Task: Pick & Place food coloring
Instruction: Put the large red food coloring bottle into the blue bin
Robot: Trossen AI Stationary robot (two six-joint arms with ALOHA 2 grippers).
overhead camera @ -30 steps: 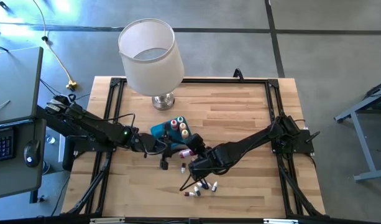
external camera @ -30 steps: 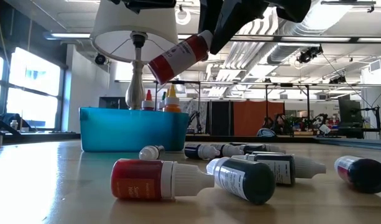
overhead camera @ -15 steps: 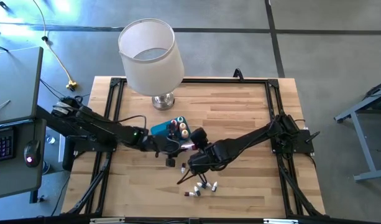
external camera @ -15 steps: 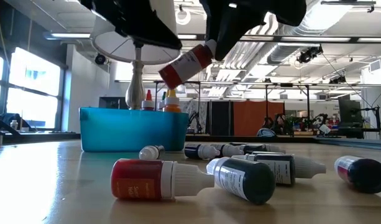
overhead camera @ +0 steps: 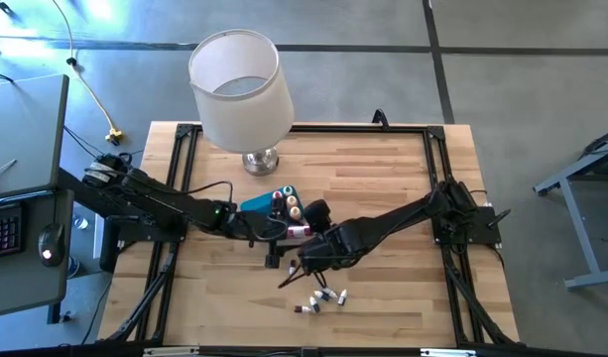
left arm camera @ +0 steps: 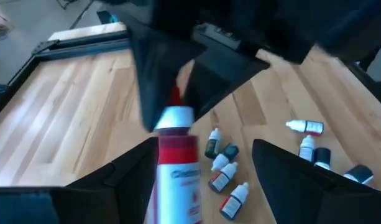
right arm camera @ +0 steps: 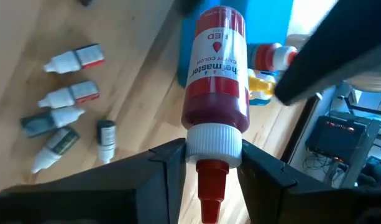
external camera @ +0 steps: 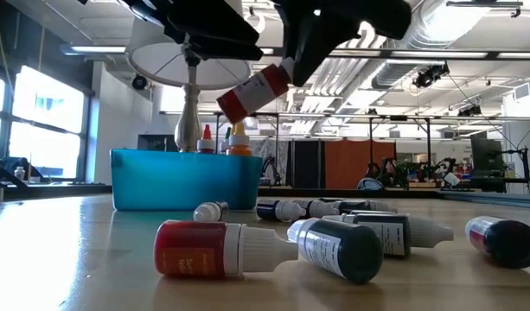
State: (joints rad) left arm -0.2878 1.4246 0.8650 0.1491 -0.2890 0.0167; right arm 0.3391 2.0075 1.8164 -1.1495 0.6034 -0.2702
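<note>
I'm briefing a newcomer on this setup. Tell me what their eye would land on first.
The red bottle held in the air at the table's middle: the right gripper is shut on its cap end, and the left gripper is open around its base. Behind it stands a blue tray with a few bottles upright in it. More bottles lie scattered on the wood in front.

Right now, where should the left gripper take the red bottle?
On the red bottle's labelled body, from the base end: the right gripper pinches its white collar, leaving only the round body free. The open left gripper has the body between its fingers.
</note>
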